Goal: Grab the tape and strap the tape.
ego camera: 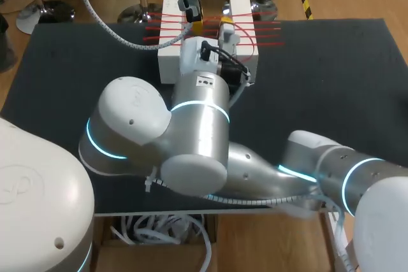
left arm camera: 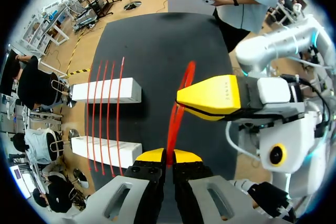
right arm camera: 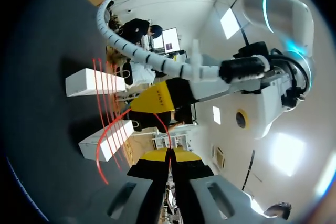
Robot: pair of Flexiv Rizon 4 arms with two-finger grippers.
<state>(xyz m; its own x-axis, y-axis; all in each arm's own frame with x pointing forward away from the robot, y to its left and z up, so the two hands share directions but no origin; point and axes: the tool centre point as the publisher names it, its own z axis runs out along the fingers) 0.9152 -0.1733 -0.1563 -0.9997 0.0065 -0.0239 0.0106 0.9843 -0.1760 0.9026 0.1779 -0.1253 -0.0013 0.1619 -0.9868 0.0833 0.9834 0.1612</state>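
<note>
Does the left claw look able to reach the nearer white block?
Probably yes: the left claw, shut on the red tape, hangs beside that white block with only dark mat between. The right claw grips the same tape, though, and might hold it back.

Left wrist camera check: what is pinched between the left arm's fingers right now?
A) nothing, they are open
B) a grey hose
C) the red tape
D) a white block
C: in the left wrist view the left gripper has its yellow tips closed on the red tape, which runs up from between them. The white blocks lie apart from it on the table.
</note>
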